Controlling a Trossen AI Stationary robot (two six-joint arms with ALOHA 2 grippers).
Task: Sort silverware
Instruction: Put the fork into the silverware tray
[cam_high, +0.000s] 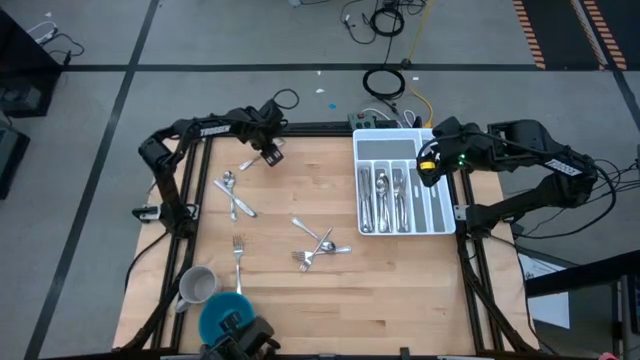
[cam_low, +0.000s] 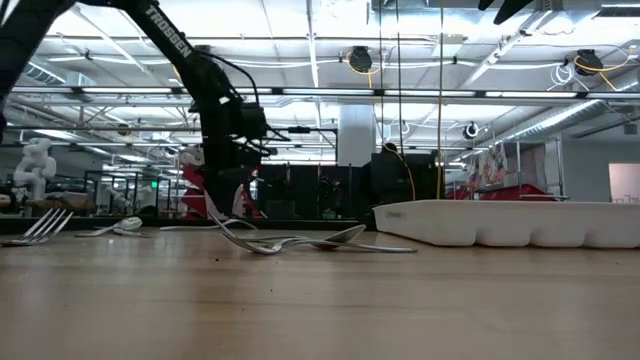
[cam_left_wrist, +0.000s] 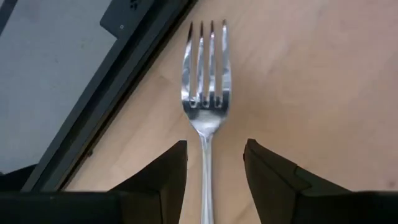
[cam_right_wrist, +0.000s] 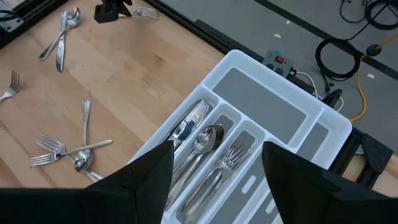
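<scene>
A silver fork (cam_left_wrist: 207, 93) lies flat on the wooden table near its far left edge (cam_high: 250, 162), tines pointing away from my left gripper (cam_left_wrist: 214, 146). That gripper (cam_high: 268, 155) points down over the fork's handle, open, one finger on each side of the handle without touching it. My right gripper (cam_right_wrist: 217, 152) hangs open and empty above the white organiser tray (cam_high: 438, 222), which holds sorted silverware (cam_high: 388, 195). More silverware lies loose on the table: a pair at the left (cam_high: 232, 195), a fork (cam_high: 238, 250) and a crossed cluster (cam_high: 318, 245).
A grey mug (cam_high: 196, 285) and a blue bowl (cam_high: 222, 312) stand at the near left corner. The table's black frame rail (cam_left_wrist: 124, 81) runs close beside the fork. Bare wood lies between the cluster and the tray.
</scene>
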